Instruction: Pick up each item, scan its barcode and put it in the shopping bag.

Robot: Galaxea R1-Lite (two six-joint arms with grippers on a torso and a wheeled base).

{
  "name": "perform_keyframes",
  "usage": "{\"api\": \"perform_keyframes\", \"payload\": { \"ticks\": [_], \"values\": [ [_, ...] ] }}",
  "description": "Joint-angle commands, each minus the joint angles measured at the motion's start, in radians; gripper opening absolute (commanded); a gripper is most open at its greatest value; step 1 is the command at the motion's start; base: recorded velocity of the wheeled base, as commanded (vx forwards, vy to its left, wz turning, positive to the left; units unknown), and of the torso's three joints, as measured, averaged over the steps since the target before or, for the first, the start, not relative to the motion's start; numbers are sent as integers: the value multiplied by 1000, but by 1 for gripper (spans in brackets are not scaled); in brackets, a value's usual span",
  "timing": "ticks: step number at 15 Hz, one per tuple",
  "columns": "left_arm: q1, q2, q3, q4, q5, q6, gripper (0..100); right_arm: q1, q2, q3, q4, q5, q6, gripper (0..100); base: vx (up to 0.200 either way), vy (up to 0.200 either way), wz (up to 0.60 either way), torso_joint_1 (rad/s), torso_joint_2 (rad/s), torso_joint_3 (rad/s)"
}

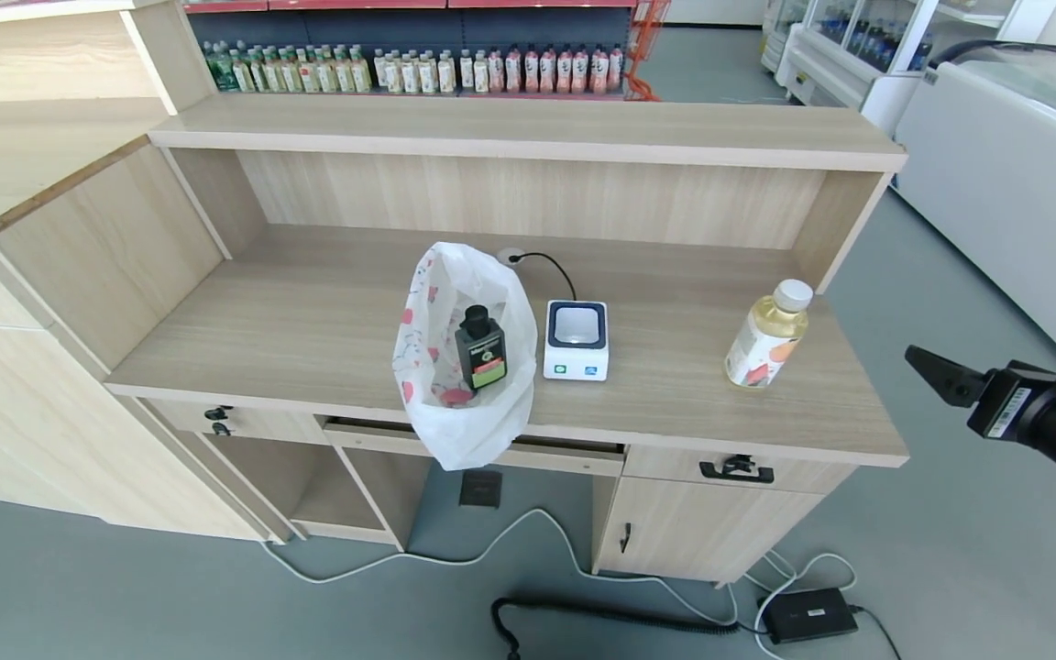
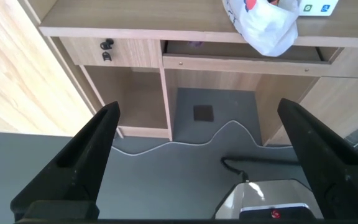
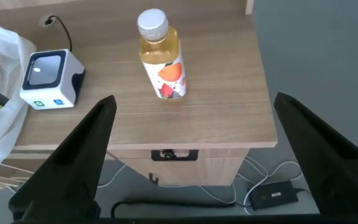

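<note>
A white shopping bag [image 1: 464, 385] with red prints hangs over the counter's front edge, and a dark bottle [image 1: 480, 350] with a green and red label stands inside it. To its right sits the white barcode scanner [image 1: 576, 341]. A yellow drink bottle [image 1: 768, 335] with a white cap stands upright near the counter's right end. My right gripper [image 1: 945, 376] hovers open beyond that end, well above the counter's height; in its wrist view the gripper [image 3: 196, 102] faces the drink bottle [image 3: 161, 56] from a distance. My left gripper [image 2: 199, 109] is open over the floor, in front of the bag [image 2: 266, 25].
The wooden counter [image 1: 308, 321] has a raised back shelf [image 1: 528, 124] and side walls. A drawer [image 1: 528, 449] under the bag is slightly open. Cables and a black power adapter [image 1: 808, 612] lie on the floor. A white freezer [image 1: 1014, 156] stands at the right.
</note>
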Motion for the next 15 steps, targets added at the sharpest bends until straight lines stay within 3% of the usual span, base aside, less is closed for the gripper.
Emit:
{"api": "perform_keyframes", "payload": {
  "ticks": [1,8,15],
  "values": [
    [0,-2,0,0,0,1,100,-7,3,3,0,1,0,100,200,0,0,17,2,-2],
    [0,-2,0,0,0,-2,100,-36,4,28,5,-4,-6,100,200,0,0,4,4,2],
    [0,-3,0,-1,0,-4,100,-85,-13,166,0,-6,-49,100,0,0,0,0,0,0]
  ]
}}
